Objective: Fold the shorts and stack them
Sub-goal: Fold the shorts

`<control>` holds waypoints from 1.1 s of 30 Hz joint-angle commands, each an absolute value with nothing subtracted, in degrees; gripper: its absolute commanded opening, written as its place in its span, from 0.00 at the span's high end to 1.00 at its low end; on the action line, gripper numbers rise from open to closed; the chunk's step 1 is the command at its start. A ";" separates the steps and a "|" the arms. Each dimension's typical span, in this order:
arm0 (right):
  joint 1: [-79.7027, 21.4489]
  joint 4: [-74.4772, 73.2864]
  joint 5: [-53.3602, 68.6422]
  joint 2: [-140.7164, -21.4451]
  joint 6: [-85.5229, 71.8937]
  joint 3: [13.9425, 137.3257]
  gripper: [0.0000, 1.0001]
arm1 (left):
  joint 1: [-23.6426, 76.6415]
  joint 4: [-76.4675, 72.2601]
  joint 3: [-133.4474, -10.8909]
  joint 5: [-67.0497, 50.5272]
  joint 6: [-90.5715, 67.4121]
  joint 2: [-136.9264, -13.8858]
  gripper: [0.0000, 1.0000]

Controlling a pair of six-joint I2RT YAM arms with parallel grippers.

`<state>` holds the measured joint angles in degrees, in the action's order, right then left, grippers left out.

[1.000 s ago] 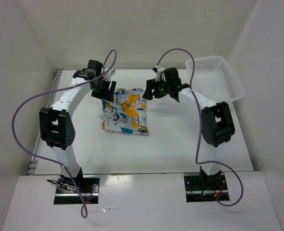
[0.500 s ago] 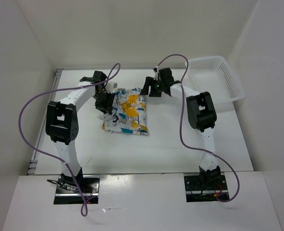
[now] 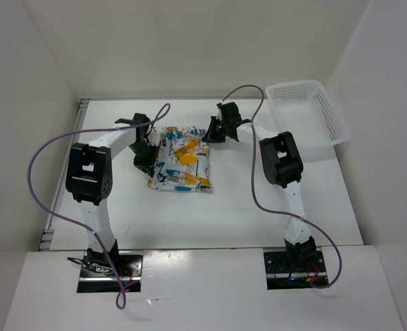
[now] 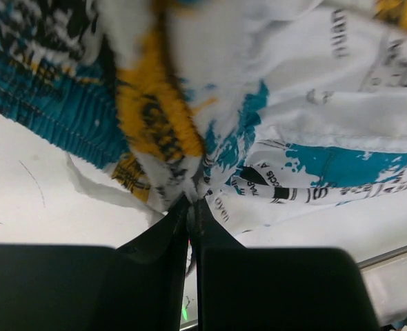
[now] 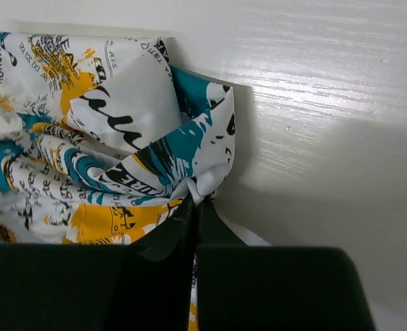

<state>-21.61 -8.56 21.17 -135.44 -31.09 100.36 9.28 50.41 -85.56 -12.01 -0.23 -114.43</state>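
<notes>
The shorts are soft, thin cloth, white with teal, yellow-orange and black splotches and bits of lettering. They lie creased in a rumpled, roughly square heap on the surface, directly between the two grippers.

The left gripper has its black, wedge-shaped fingers pressed together on a pinch of cloth at the heap's left edge. Just above and left of its tips, in the wrist view, runs a gathered teal band (finely ribbed, like an elastic waist). The right gripper is closed as well, nipping a folded edge at the heap's far right corner. To the right of its tips the surface is white and faintly grained.

From the heap's near edge, smooth white surface stretches back toward both arm bases. White walls bound the surface on the left, far and right sides. A rectangular white plastic lattice basket sits well to the right of the right gripper, against the right wall.

In all there is one pair of shorts, one basket, two arms and two looping purple cables.
</notes>
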 commanded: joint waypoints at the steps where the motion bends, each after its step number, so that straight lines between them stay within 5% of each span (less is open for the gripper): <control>1: -21.63 -9.05 14.15 -136.58 -31.11 104.23 1.00 | 8.26 52.29 -81.92 -12.13 0.00 -110.67 0.89; 7: -20.48 -9.05 13.54 -135.53 -28.31 106.44 1.00 | 7.73 52.29 -78.57 -12.13 0.00 -109.25 0.89; 10: -20.48 -8.00 17.13 -135.00 -28.30 105.91 0.99 | 7.73 52.29 -79.80 -12.74 0.00 -109.77 0.77; 12: -20.48 -8.00 20.02 -134.22 -28.30 105.30 0.74 | 7.73 52.82 -81.99 -13.27 0.00 -110.30 0.58; 13: -20.48 -7.39 21.00 -133.34 -27.52 104.77 0.45 | 7.73 53.34 -82.78 -13.79 0.00 -110.30 0.54; 17: -20.48 -7.38 25.13 -130.26 -23.21 104.24 0.27 | 7.73 53.96 -87.79 -13.80 0.00 -109.08 0.39; 22: -18.63 -10.01 29.61 -122.98 -16.46 100.38 0.27 | 7.73 52.49 -97.36 -13.80 0.00 -107.75 0.23; 33: -19.34 -18.45 38.22 -109.87 -0.36 71.64 0.34 | 7.73 43.86 -108.53 -11.58 0.00 -122.34 0.27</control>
